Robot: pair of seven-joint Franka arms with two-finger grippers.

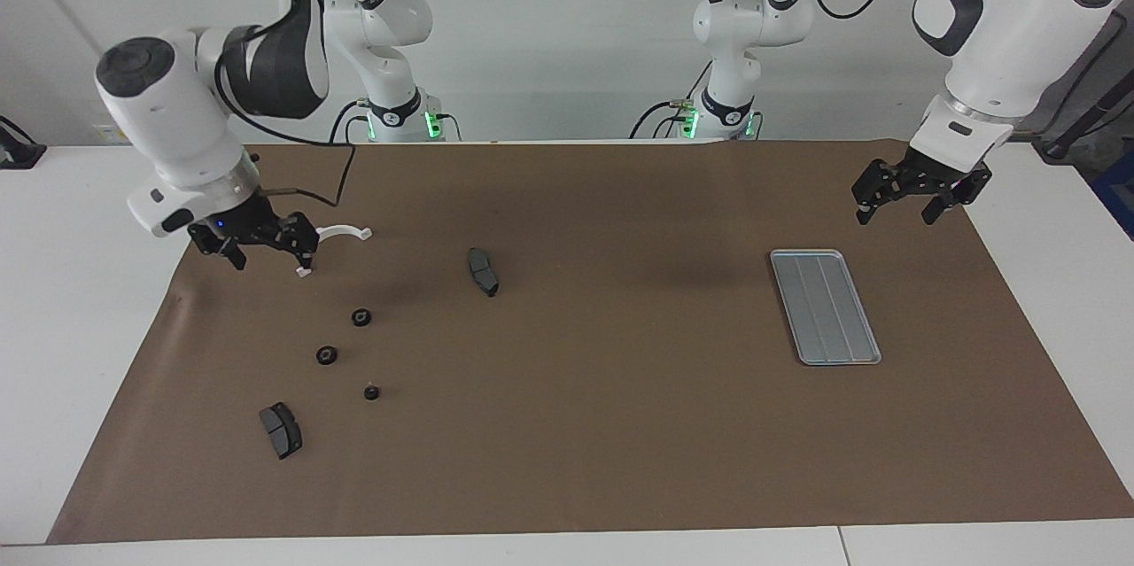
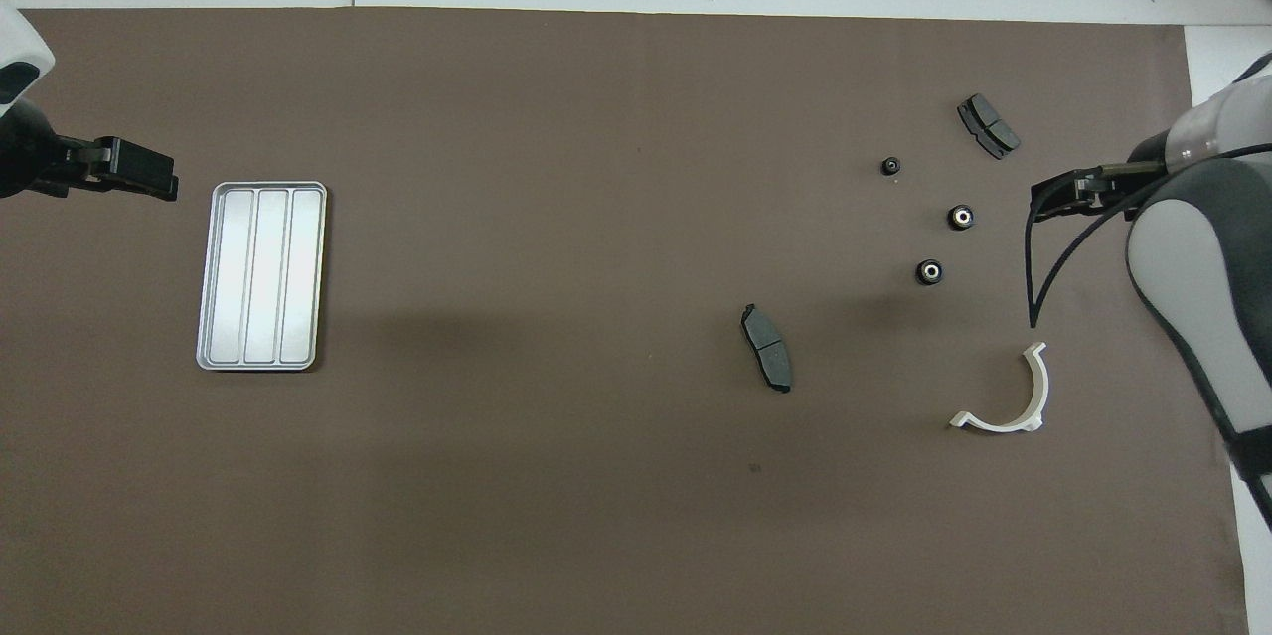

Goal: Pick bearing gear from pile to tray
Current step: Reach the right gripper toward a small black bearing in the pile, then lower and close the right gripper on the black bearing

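Gears (image 1: pixel 361 317) lie loose on the table, well apart from the tray (image 1: pixel 825 306). Right claw (image 1: pixel 264 249), jaws apart, hangs near them and should drop straight over one. Left claw (image 1: pixel 907 198) waits beside the tray, jaws apart.

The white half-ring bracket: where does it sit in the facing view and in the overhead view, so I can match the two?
Facing view: the white half-ring bracket lies at the right arm's end of the mat, partly covered by the right gripper.
Overhead view: the bracket shows whole, nearer the robots than the gears.
Shared landmark: the nearest gear, between bracket and the other gears.
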